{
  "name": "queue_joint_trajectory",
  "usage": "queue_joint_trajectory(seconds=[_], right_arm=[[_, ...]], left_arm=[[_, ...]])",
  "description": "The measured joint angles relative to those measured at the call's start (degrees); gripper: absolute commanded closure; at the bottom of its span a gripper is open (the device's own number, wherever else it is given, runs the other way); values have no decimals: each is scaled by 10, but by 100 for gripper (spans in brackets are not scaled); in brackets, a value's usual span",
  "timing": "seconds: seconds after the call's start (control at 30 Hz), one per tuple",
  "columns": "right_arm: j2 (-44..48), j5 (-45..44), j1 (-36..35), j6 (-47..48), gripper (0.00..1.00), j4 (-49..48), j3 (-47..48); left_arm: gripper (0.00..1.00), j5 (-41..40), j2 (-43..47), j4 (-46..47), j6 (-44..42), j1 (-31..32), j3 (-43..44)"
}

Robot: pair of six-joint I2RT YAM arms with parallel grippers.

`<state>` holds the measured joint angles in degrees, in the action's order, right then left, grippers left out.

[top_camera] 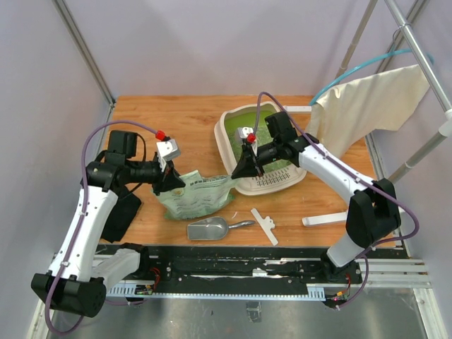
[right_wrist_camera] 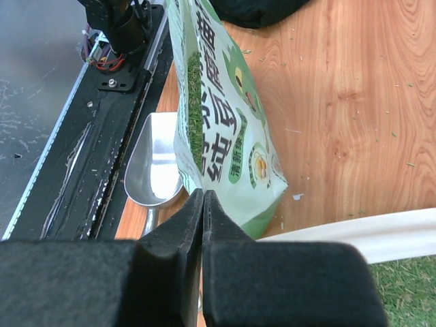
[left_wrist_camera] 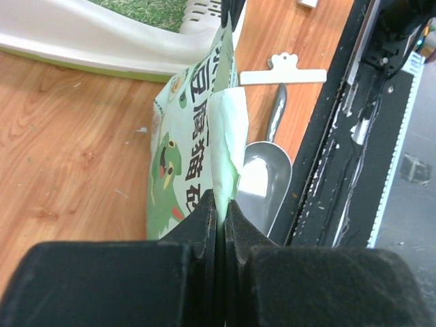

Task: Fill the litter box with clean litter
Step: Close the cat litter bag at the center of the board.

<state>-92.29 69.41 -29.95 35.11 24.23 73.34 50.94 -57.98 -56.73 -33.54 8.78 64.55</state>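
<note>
The white and black left arm [top_camera: 88,212] bends in toward the middle, its black left fingers [left_wrist_camera: 201,228] pressed tight together. The matching right arm [top_camera: 332,169] reaches in, right fingers [right_wrist_camera: 184,218] squeezed together too

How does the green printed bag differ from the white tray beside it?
The bag is soft, crumpled and light green with print; the litter box is a rigid cream-white tray, green inside. The bag looks smaller than the litter box. The bag is pinched at its ends by the left claw and the right claw; the litter box is ungripped. Both show green.
</note>
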Motion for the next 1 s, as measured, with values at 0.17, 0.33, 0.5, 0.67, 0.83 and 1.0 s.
queue_joint_trajectory(seconds=[0.17, 0.33, 0.5, 0.67, 0.83, 1.0], right_arm=[[22, -5, 3, 5, 86, 7, -7], [25, -5, 3, 5, 31, 8, -7], [26, -17, -21, 14, 1, 5, 3], [37, -68, -80, 29, 2, -16, 10], [36, -149, -143, 35, 2, -56, 10], [15, -189, -166, 37, 2, -77, 16]], left_arm=[[100, 2, 7, -22, -53, 0, 0], [100, 27, -5, -39, -87, 0, 4], [100, 33, -6, -45, -93, 0, 4], [99, 33, -6, -46, -88, 0, 4], [100, 31, -5, -44, -80, 0, 4], [99, 22, 0, -40, -71, 0, 4]])
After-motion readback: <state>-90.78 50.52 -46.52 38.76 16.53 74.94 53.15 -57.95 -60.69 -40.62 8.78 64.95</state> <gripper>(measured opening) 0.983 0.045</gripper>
